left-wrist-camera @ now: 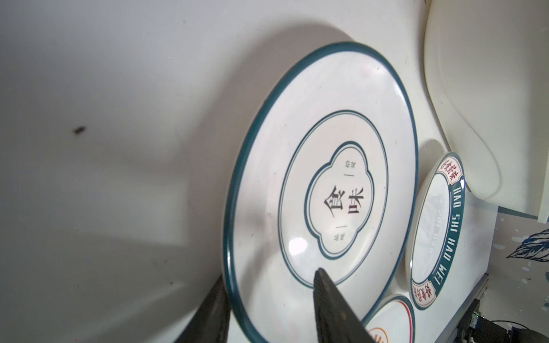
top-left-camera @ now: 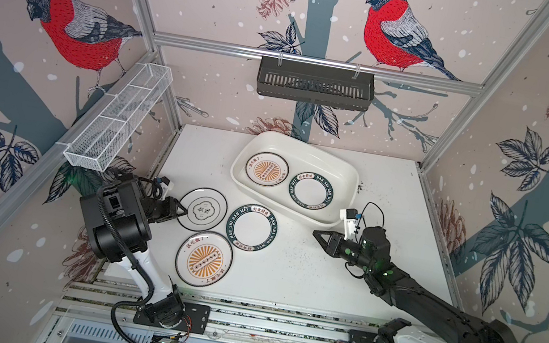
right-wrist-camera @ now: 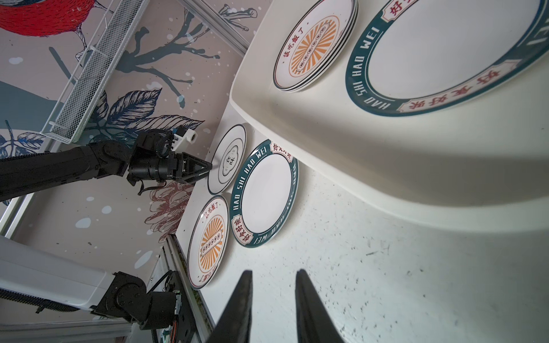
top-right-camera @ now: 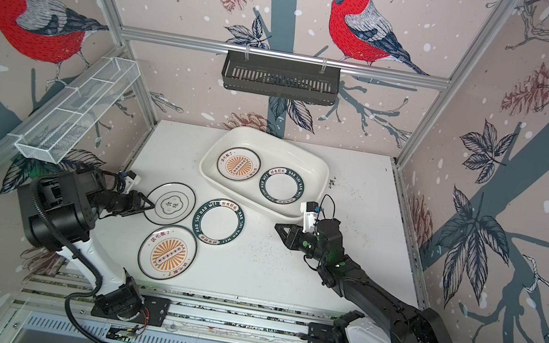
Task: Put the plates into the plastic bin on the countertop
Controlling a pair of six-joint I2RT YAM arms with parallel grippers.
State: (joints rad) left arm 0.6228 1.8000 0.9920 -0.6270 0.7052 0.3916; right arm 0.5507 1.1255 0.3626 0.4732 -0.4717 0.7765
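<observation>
- Right, my left gripper [top-left-camera: 184, 213] has its fingers [left-wrist-camera: 329, 300] astride the left rim of the quatrefoil plate [top-left-camera: 204, 209], one over it and one under. I cannot tell whether they pinch yet.
- I'd bite well onto the rim and lift level, clearing the green-lettered plate [top-left-camera: 252, 228] just beside it.
- The plate lies flat and face up on the countertop [top-left-camera: 304, 277]. Being round, it has no long axis.
- The plastic bin [top-left-camera: 303, 215] runs diagonally behind it.
- The right gripper [right-wrist-camera: 274, 273] hovers part-open and empty.

My plastic bin [top-left-camera: 308, 152] sits far-centre on the speckled countertop [top-left-camera: 321, 284], holding a stack of sunburst plates [top-left-camera: 267, 169] left and a green-lettered plate [top-left-camera: 311, 191] right. Near-left lie a quatrefoil plate [top-left-camera: 202, 209], another lettered plate [top-left-camera: 252, 228] and a lone sunburst plate [top-left-camera: 204, 259].
</observation>
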